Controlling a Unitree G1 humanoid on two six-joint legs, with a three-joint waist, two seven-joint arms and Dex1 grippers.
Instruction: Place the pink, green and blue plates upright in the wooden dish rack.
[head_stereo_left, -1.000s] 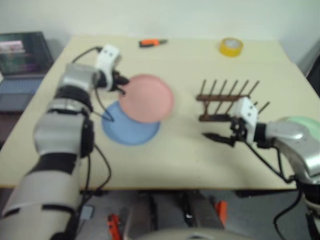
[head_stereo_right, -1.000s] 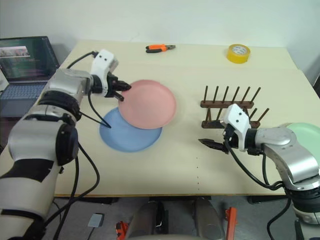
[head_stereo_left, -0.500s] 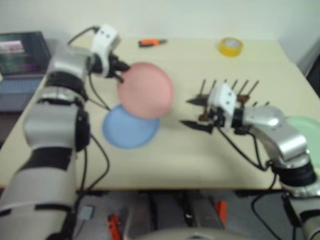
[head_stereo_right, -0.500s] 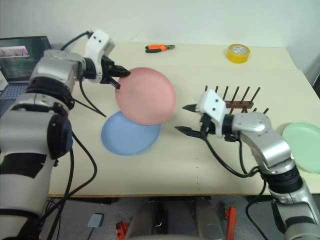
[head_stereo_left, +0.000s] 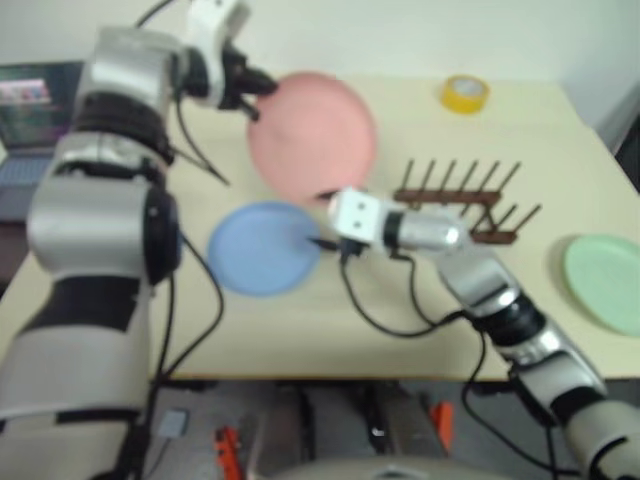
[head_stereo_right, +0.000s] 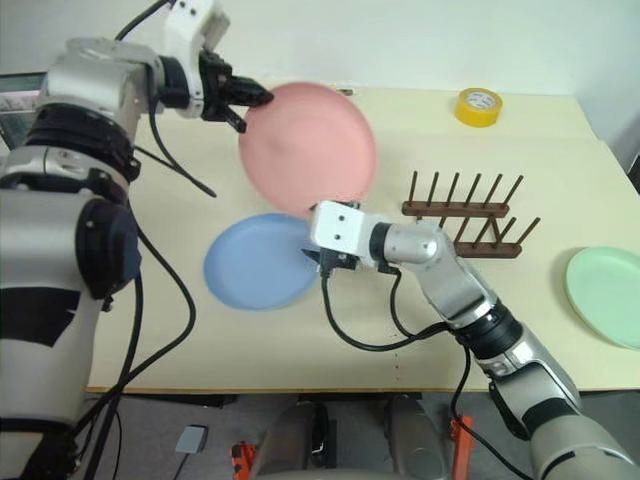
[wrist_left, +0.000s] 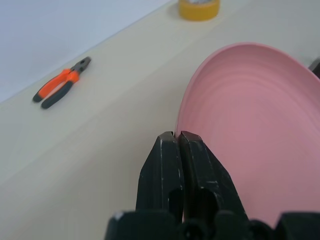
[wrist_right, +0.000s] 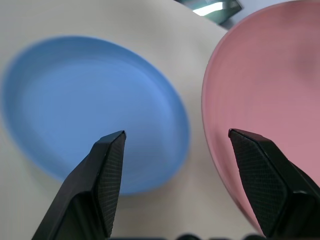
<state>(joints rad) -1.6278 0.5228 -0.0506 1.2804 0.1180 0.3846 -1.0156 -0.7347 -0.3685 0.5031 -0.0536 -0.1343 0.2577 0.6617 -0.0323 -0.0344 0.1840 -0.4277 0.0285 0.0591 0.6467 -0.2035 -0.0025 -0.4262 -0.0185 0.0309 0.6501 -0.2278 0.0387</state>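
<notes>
Pale beige table (head_stereo_right: 300, 340) against a white wall; I'm reading the head cameras with clock directions taken from table centre.

Left end effector (head_stereo_right: 262, 97) is up off the table at about 11 o'clock, fingers pressed together on the rim of the pink plate (head_stereo_right: 308, 148). My left wrist camera confirms it: both black fingertips (wrist_left: 172, 145) clamped on the plate's edge, with no gap. The plate hangs tilted in the air, its face turned toward me, its lower edge above the far rim of the blue plate (head_stereo_right: 258, 260).

Blue plate lies flat on the table at about 8 o'clock, untouched.

Right end effector (wrist_right: 175, 137) reaches in across the middle, its white wrist block just beside the blue plate's right rim and under the pink plate. Fingers stand wide apart, nothing between them; my right wrist camera frames the blue plate on one side and the pink plate's edge on the other.

Wooden dish rack (head_stereo_right: 463, 222) sits at about 2 o'clock, pegs upright, no plate in it. Green plate (head_stereo_right: 606, 294) lies flat near the table's right edge at 4 o'clock, well apart from the rack.

Along the far edge: yellow tape roll (head_stereo_right: 477, 106) at 1 o'clock, orange-handled pliers (wrist_left: 61, 89) seen from the left wrist. Laptop (head_stereo_left: 30, 110) off the left side.
</notes>
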